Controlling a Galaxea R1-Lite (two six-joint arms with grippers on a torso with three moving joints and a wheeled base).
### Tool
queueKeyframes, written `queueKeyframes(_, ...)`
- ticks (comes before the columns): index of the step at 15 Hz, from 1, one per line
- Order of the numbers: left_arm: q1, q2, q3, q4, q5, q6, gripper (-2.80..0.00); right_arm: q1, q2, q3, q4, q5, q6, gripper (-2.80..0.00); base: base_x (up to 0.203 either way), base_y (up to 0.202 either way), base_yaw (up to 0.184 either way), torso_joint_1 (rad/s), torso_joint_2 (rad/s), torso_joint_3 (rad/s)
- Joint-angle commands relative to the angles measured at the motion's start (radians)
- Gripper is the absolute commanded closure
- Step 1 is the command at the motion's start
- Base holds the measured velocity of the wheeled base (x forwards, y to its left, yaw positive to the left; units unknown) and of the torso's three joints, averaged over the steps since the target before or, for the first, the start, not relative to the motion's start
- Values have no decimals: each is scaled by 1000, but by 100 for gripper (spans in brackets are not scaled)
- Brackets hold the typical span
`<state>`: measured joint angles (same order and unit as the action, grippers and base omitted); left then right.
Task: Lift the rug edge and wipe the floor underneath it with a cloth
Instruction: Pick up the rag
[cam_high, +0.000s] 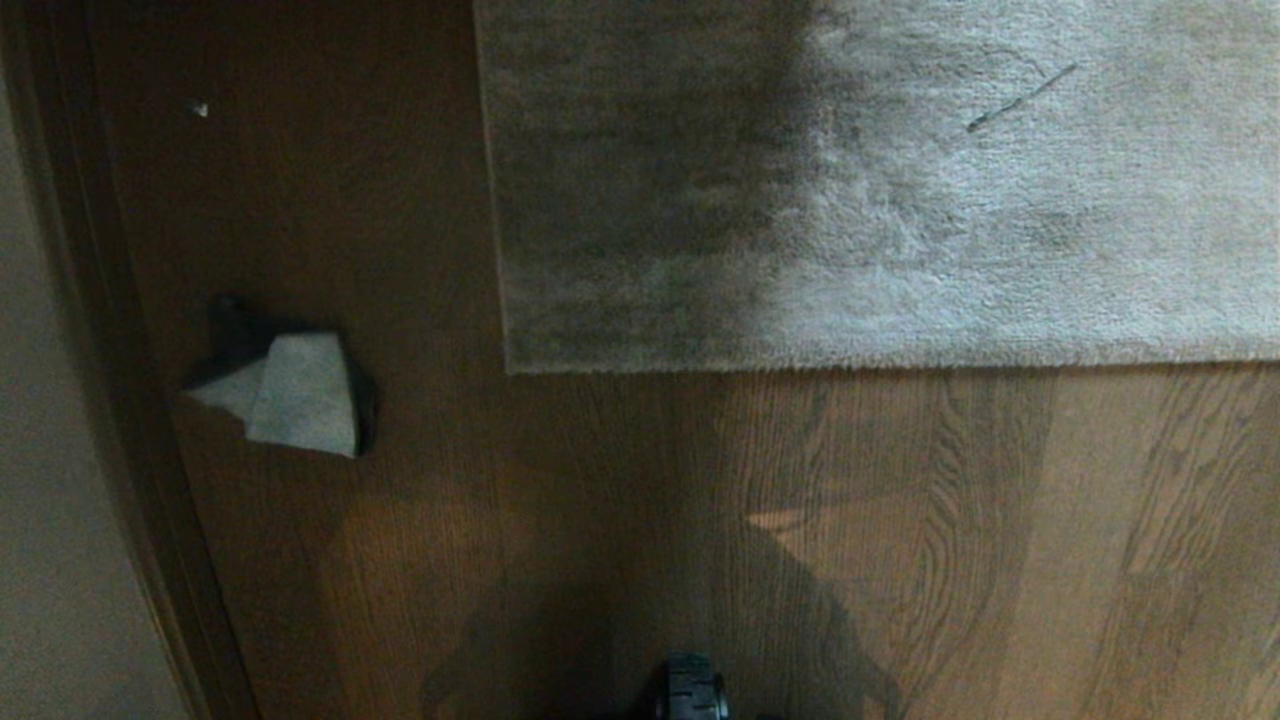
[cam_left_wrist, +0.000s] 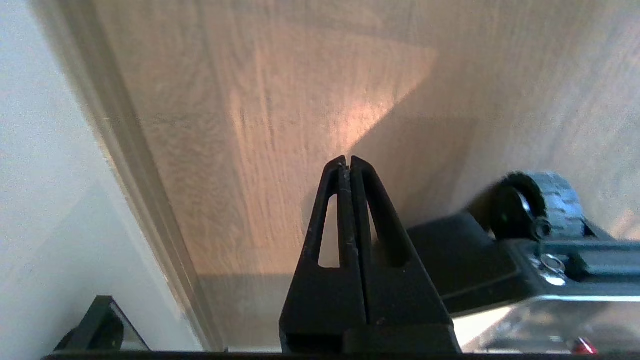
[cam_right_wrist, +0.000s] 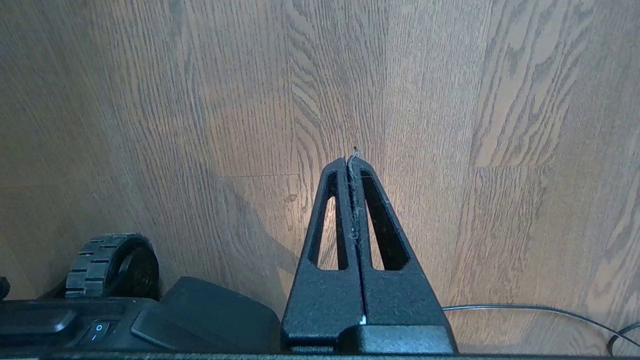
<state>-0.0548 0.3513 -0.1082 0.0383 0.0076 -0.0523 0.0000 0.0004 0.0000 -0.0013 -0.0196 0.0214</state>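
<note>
So, from the head view, the rug (cam_high: 880, 180) lies flat across the upper right, its rug edge (cam_high: 890, 366) running straight along the wood-plank floor (cam_high: 600, 520) to a corner (cam_high: 510, 368) near the middle. Well apart from that corner, off to the robot's left and near the dark baseboard (cam_high: 120, 400), a crumpled grey cloth (cam_high: 300, 395) sits on the planks with something dark under and behind it. Neither arm shows here; only a black wheel (cam_high: 690, 690) of the base pokes in at the bottom.

In the left wrist view, the left gripper (cam_left_wrist: 348, 160) hangs over bare floor beside the pale wall (cam_left_wrist: 45, 175), its fingers pressed together and holding nothing. A base wheel (cam_left_wrist: 537, 205) sits just beside it.

In the right wrist view, the right gripper (cam_right_wrist: 353, 161) is likewise pinched closed and empty, with a few stray fibres caught between the fingers, above planks with a thin cable (cam_right_wrist: 540, 311) trailing nearby.

Judging from this, the job has barely begun: the border is not yet lifted and the cloth is not yet picked up. The next move likely calls for the left gripper to spread its fingers and reach out to the cloth, while the right one would suit the border.
</note>
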Motion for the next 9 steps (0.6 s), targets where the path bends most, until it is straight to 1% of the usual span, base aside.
queueKeyframes(1, -33, 142, -29, -31, -9, 0, 0, 0, 0, 0, 0, 0, 0, 0, 0, 0, 0, 0, 0, 0)
queueKeyframes(3, -43, 162, -33, -58, -17, -1, 0, 0, 0, 0, 0, 0, 0, 0, 0, 0, 0, 0, 0, 0)
queueKeyframes(7, -43, 195, -38, -67, -20, -3, 0, 0, 0, 0, 0, 0, 0, 0, 0, 0, 0, 0, 0, 0)
queueKeyframes(9, -45, 232, -65, -69, -30, -3, 0, 0, 0, 0, 0, 0, 0, 0, 0, 0, 0, 0, 0, 0)
